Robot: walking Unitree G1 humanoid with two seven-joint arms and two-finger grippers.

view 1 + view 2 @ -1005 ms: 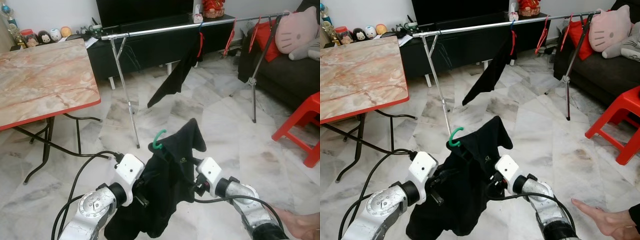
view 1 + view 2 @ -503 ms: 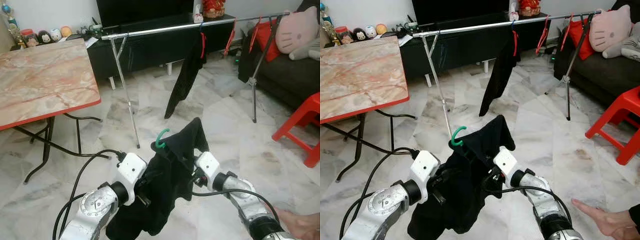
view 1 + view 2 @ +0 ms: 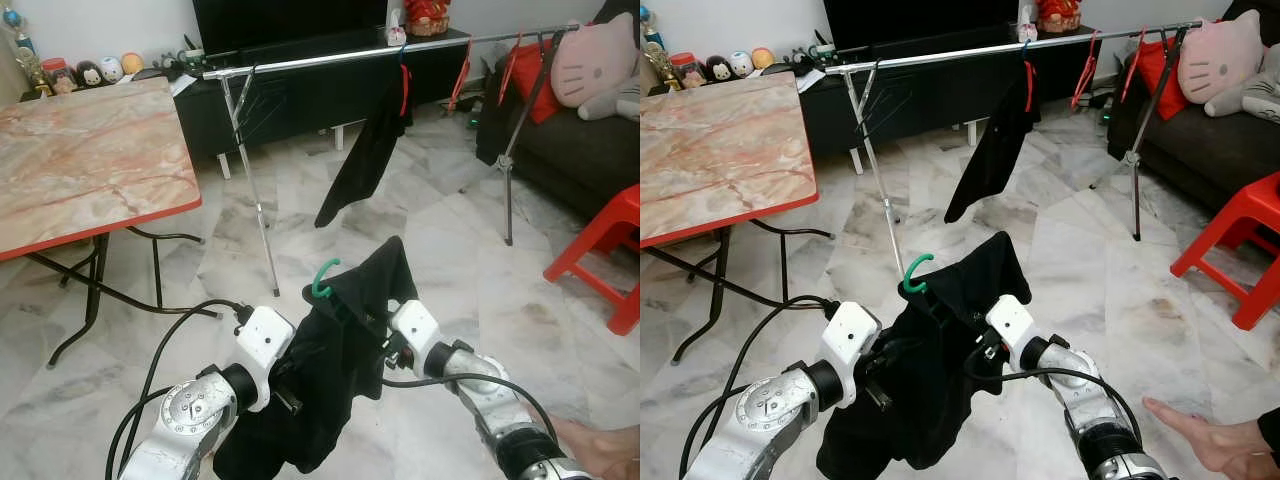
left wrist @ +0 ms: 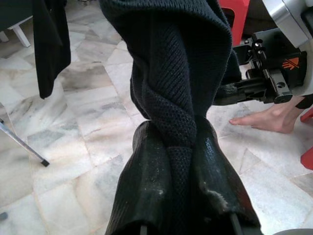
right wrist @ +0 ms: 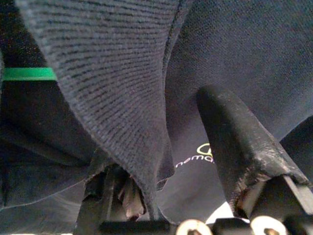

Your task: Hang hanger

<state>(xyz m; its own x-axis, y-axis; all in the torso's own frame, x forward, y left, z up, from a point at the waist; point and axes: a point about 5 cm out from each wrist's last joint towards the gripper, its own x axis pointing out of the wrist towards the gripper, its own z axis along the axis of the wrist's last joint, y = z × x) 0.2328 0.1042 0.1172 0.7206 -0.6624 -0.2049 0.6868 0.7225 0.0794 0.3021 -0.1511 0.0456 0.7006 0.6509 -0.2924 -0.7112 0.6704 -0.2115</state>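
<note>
A black garment (image 3: pixel 345 340) hangs on a hanger with a green hook (image 3: pixel 320 278), held up between my two arms. My left gripper (image 4: pixel 178 134) is shut on a fold of the garment's knit cloth. My right gripper (image 5: pixel 154 127) is pushed into the cloth from the other side, open, with a loose fold hanging between its fingers (image 5: pixel 234 147) and a green hanger bar (image 5: pixel 27 73) beyond. The silver drying rail (image 3: pixel 320 62) runs across the room ahead, well above and beyond the hook.
On the rail hang a black garment on a red hanger (image 3: pixel 365 160), red hangers (image 3: pixel 462 72) and black wire hangers (image 3: pixel 262 100). A marble table (image 3: pixel 90 170) stands left, a red stool (image 3: pixel 610 250) and a sofa (image 3: pixel 580 130) right. A person's foot (image 3: pixel 600 450) is near my right arm.
My right gripper has moved in closer against the held garment. The black garment on the rail has swung from left towards the right and partly back.
</note>
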